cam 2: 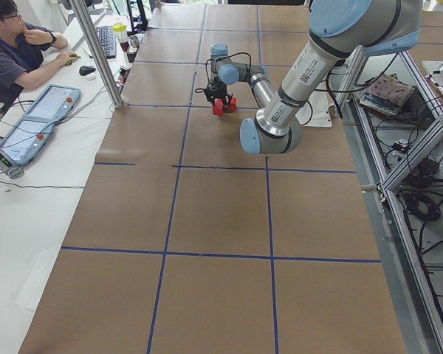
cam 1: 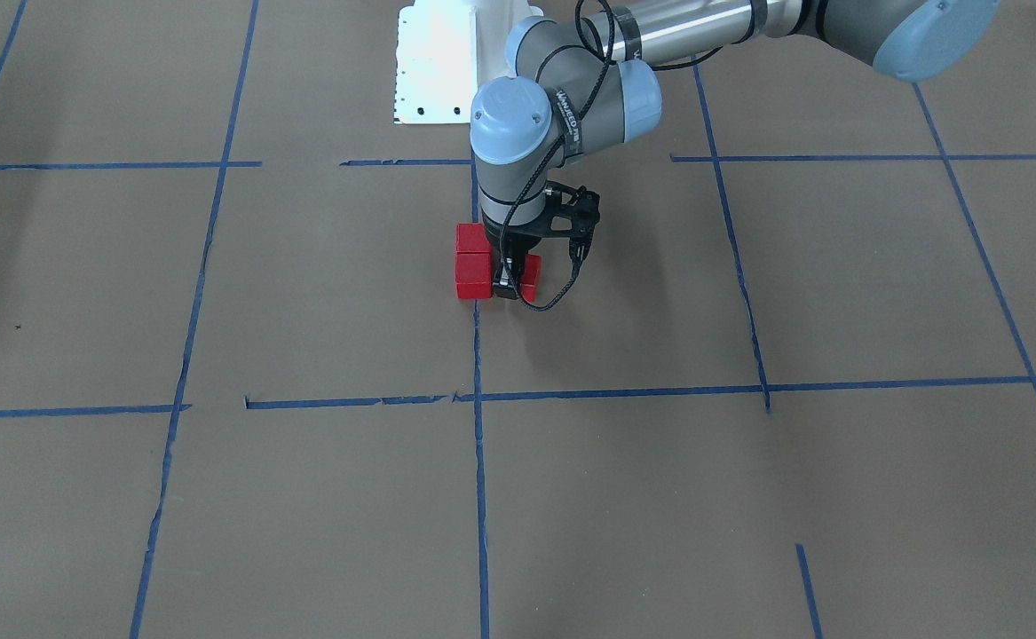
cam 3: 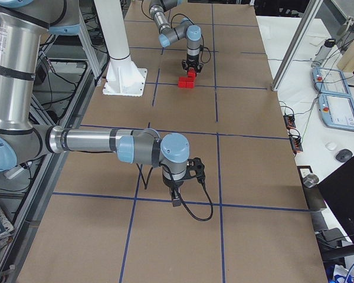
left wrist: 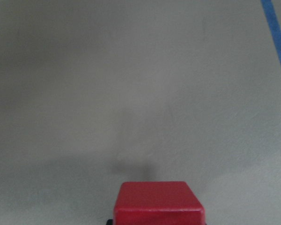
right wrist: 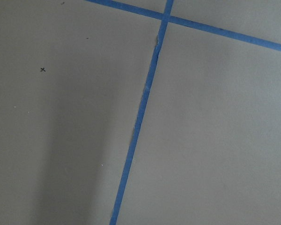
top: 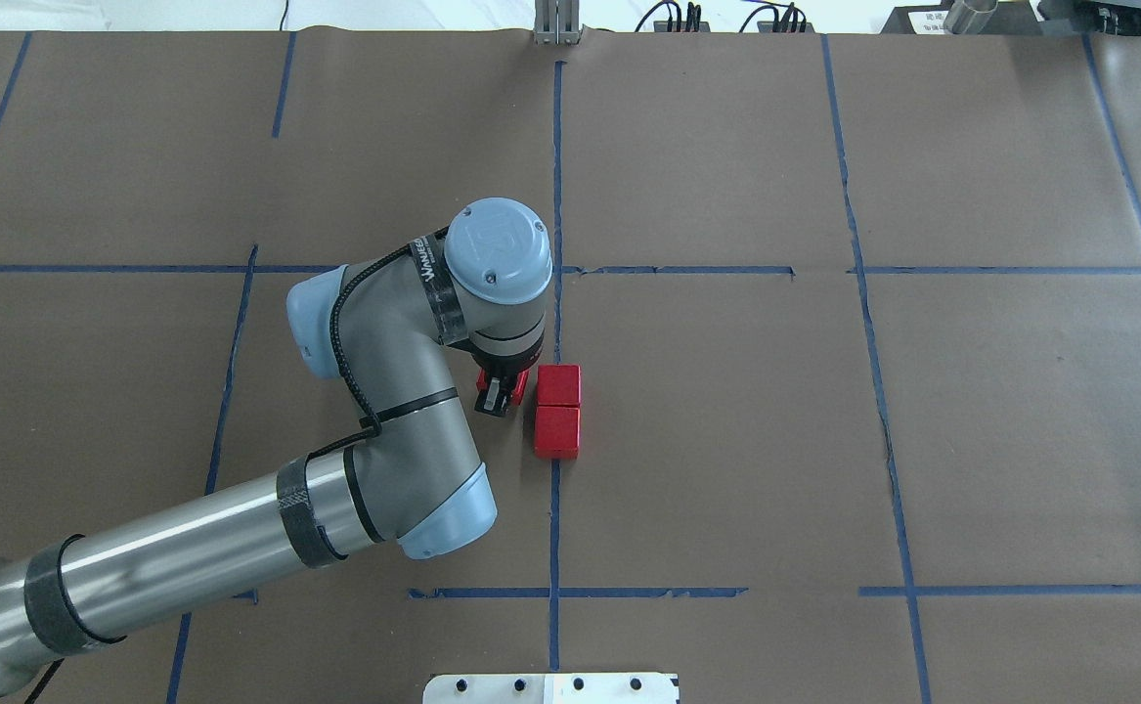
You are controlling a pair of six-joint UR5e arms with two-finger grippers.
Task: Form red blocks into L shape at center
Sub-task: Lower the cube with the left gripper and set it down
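Two red blocks (top: 558, 384) (top: 556, 431) lie touching in a row on the long blue tape line (top: 554, 518) at the center of the brown paper; they also show in the front view (cam 1: 471, 238) (cam 1: 473, 275). My left gripper (top: 498, 393) points straight down and is shut on the third red block (cam 1: 532, 272), low and close beside that row. In the left wrist view this block (left wrist: 158, 204) fills the bottom edge. My right gripper (cam 3: 176, 197) shows only in the right side view, low over bare paper; I cannot tell if it is open or shut.
The white robot base plate (cam 1: 433, 62) stands at the table's robot-side edge. A white post (cam 3: 115, 47) rises on it. An operator (cam 2: 15, 51) sits at a desk beyond the far table edge. Blue tape lines (right wrist: 145, 98) cross under the right wrist.
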